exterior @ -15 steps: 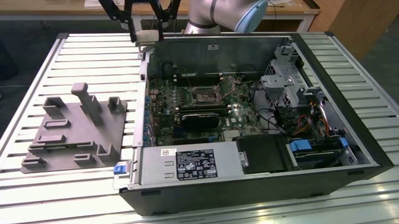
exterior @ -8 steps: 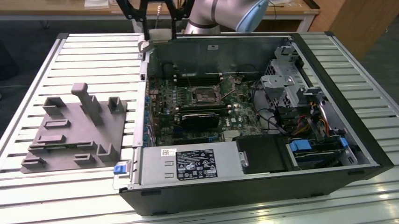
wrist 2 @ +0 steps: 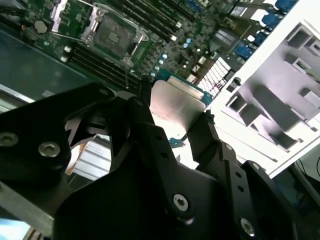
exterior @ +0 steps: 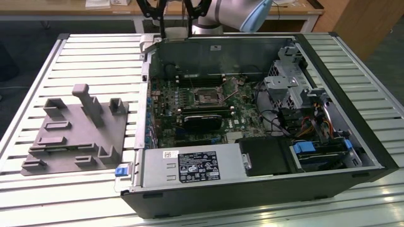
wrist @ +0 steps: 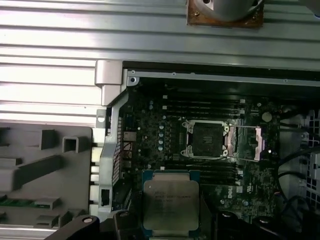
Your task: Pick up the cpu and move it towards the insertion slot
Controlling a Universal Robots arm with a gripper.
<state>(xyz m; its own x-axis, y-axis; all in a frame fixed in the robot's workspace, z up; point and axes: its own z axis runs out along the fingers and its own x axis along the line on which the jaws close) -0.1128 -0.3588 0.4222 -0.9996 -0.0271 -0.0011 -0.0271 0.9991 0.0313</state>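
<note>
One cpu (wrist 2: 177, 107) is pinched between the gripper's (wrist 2: 172, 117) two black fingers (wrist 2: 145, 125), one finger on each of two opposite edges, its silvery top bare between them. In the first wrist view the same cpu (wrist: 171, 201) hangs above the motherboard (wrist: 150, 130), its green rim showing around the metal lid, and the gripper (wrist: 167, 220) holds it from below the picture's edge. There is one slot (wrist: 207, 139) — a square socket with a silvery frame and a dark centre — lying on the board beyond the cpu and apart from it; its hinged frame is swung open to one side. In the second wrist view the slot (wrist 2: 114, 34) also lies past the chip, with long black strips running on either side of it. In the exterior view the slot (exterior: 207, 95) sits in the upper middle of the board inside one open case (exterior: 353, 137), which lies on a slatted table (exterior: 94, 56). One grey fixture (exterior: 79, 135) with several posts and blocks rests on the table just beside the case, at the exterior view's left. The arm (exterior: 230, 12) reaches in over the table's far edge.
</note>
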